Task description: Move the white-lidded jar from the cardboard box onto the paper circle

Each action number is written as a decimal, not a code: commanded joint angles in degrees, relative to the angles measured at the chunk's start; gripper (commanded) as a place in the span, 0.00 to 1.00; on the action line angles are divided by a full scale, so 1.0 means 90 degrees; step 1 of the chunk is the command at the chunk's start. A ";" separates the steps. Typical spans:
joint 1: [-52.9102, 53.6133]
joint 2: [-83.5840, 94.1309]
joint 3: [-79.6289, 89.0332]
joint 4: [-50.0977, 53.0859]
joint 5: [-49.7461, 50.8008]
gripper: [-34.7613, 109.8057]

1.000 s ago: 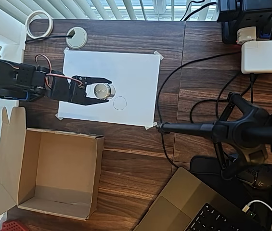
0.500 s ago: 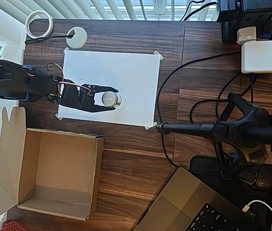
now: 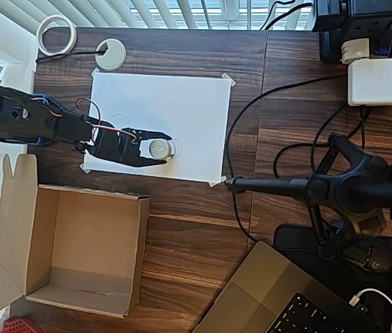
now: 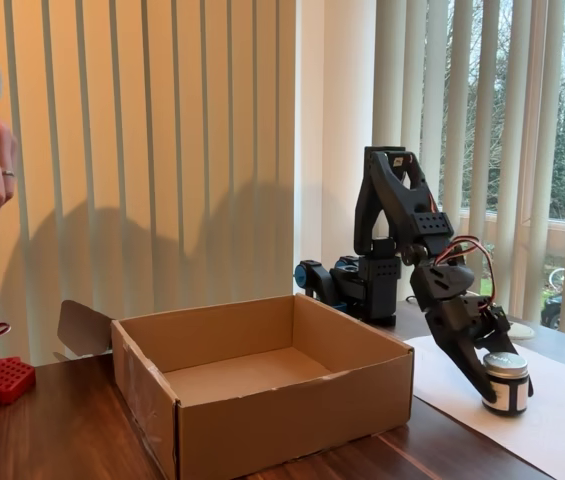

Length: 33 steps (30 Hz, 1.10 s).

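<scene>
The pincer (image 3: 159, 148) grips the white-lidded jar (image 3: 159, 148) over the white paper sheet (image 3: 182, 104); the cardboard box (image 4: 262, 385) stands apart.

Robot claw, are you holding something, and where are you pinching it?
Yes: the gripper holds the white-lidded jar, its fingers pinching the jar's sides.

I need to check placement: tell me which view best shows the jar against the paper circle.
The overhead view: it looks straight down on the white-lidded jar, held in the pincer, covering most of the paper circle. The fixed view shows the jar side-on, at the paper; no circle can be made out.
</scene>
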 commanded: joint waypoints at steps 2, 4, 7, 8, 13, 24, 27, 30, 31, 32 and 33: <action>-0.0088 0.0068 -0.0605 -0.0303 -0.0020 0.26; -0.0117 0.0000 -0.0674 -0.0303 0.0020 0.26; -0.0156 -0.0127 -0.0762 -0.0303 0.0039 0.26; -0.0166 -0.0166 -0.0791 -0.0303 0.0039 0.26; -0.0166 -0.0293 -0.0928 -0.0303 0.0059 0.26; -0.0107 -0.0068 -0.0693 -0.0303 -0.0098 0.26; -0.0088 0.0039 -0.0615 -0.0283 -0.0146 0.26; -0.0049 0.0107 -0.0586 -0.0273 -0.0176 0.26; -0.0039 0.0117 -0.0576 -0.0273 -0.0195 0.26; -0.0039 0.0127 -0.0566 -0.0273 -0.0215 0.26; -0.0029 0.0137 -0.0547 -0.0273 -0.0225 0.26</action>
